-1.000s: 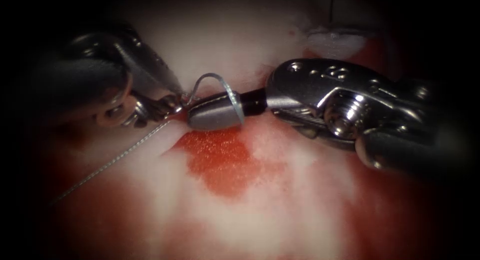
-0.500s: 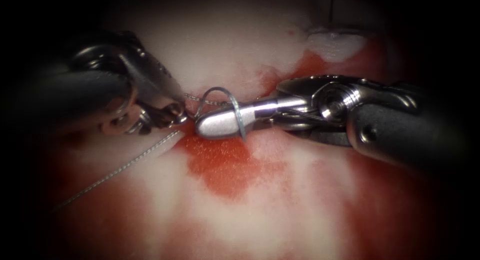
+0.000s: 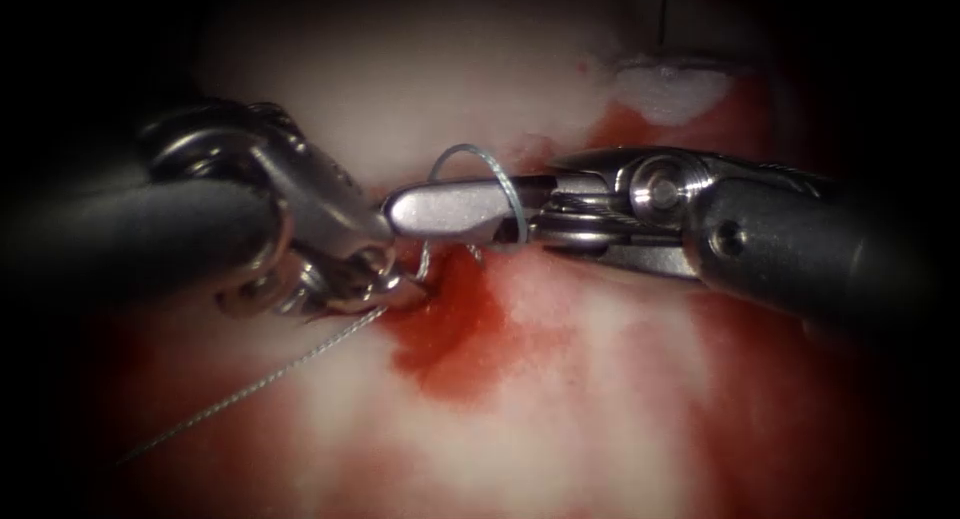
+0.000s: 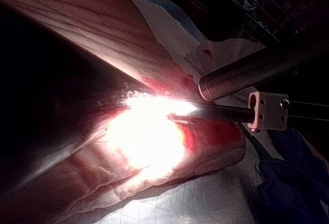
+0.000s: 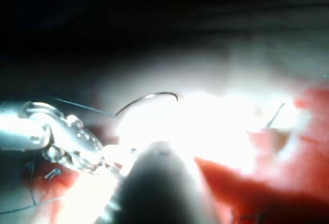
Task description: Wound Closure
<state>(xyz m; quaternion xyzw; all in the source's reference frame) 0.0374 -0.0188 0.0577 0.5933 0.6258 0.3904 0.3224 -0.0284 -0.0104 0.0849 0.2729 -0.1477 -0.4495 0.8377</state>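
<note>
1. Nearest the endoscope: bare tissue (image 3: pixel 560 419), pale with red staining.
2. The thread (image 3: pixel 250 387) lies on the tissue and runs from the near left up to my left tool.
3. A patch of red fluid (image 3: pixel 455 339) sits mid-field, its far edge under both tool tips. I cannot make out the line of the cut beneath it.
4. The left jaws (image 3: pixel 400 291) are pressed together, pinching the thread at the left edge of the fluid, low against the tissue. In the right wrist view they show as bright metal links (image 5: pixel 67 136).
5. From that pinch the thread rises to the right tool.
6. The right jaws (image 3: pixel 440 205) are pressed together and lie level, tip pointing left and close to the left tool's wrist. I see nothing held between them.
7. A loop (image 3: pixel 505 184) of thread is wound around the right jaws. It arches above them.
8. Needle: it shows as a dark arc in the right wrist view; I cannot tell whether it is in the tissue.
9. Farthest: pale tissue with a dark thread end (image 3: pixel 664 19).
</note>
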